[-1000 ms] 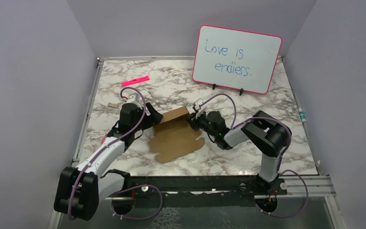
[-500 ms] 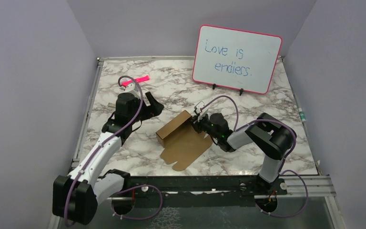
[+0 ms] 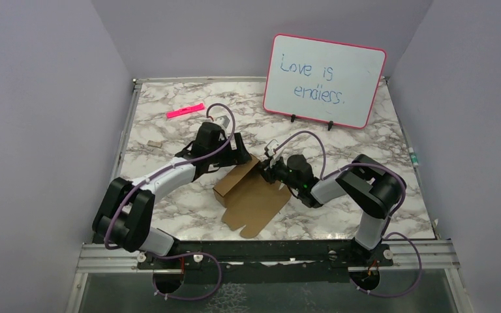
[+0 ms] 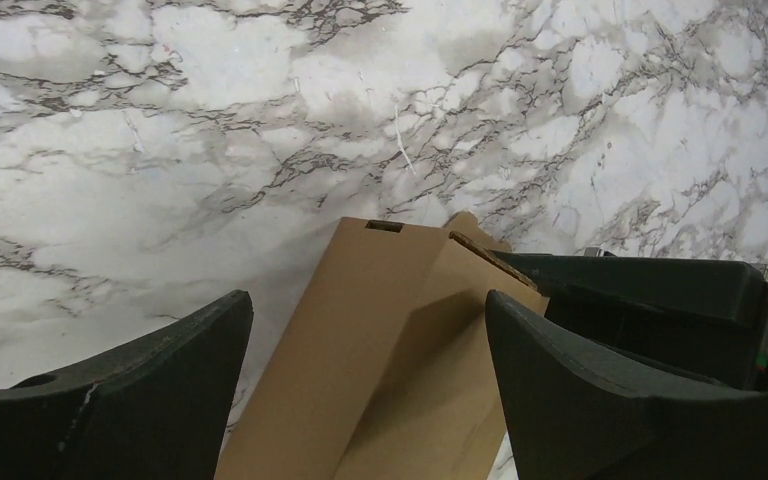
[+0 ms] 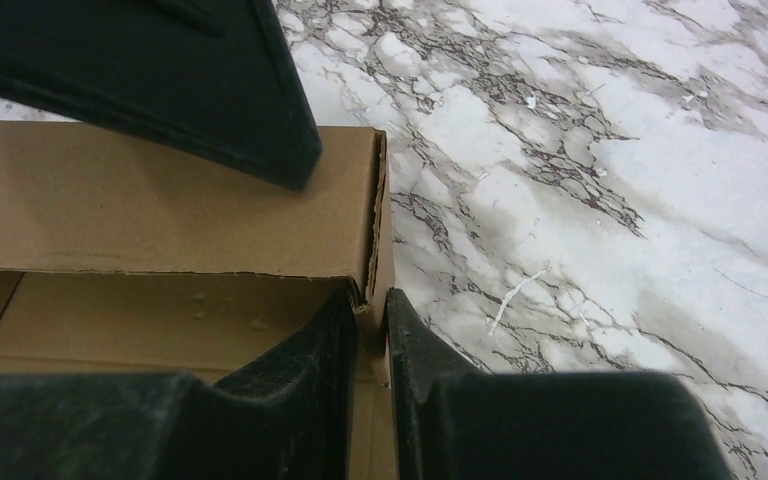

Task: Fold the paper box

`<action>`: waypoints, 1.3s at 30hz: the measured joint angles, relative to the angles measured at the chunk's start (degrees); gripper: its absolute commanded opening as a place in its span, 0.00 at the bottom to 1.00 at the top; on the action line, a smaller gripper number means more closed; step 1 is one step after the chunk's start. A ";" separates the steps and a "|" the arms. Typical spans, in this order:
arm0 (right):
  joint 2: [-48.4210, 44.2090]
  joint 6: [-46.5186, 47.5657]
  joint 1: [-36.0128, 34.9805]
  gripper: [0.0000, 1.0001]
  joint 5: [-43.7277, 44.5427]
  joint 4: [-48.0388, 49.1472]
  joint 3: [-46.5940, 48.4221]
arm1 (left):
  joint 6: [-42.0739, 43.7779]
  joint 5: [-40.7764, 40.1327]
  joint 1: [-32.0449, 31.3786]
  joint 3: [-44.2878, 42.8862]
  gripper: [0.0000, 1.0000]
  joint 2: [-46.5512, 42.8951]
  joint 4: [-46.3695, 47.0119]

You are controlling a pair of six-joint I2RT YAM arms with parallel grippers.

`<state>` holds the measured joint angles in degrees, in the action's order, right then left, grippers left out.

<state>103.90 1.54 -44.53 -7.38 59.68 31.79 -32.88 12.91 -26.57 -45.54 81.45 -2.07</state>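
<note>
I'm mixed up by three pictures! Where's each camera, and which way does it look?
Top camera: high behind the arms, looking down at table, left gripper, right gripper, box.
Left wrist: looks down between its open fingers onto the box.
Right wrist: looks along its fingers pinching the box wall.
Both wrists see the box.

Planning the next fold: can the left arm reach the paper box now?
Likely yes: left fingers stand open right by the paper box, nothing between; right fingers pinch only one corner.
</note>
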 measured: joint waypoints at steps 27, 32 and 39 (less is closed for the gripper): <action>2.10 -6.56 -2.43 0.24 20.31 5.22 -0.96 | -6.99 6.21 -3.63 3.91 0.79 -0.28 9.62; 3.54 -6.58 -3.93 0.26 24.55 6.67 -0.59 | -7.54 6.16 -4.44 4.68 0.79 -1.01 9.70; 5.14 -6.69 -4.98 0.36 26.40 8.74 -0.20 | -8.22 6.16 -5.16 6.14 0.78 -1.92 9.68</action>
<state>109.03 -5.15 -49.52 19.03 68.42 31.59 -41.10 19.07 -31.73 -39.40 79.53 7.62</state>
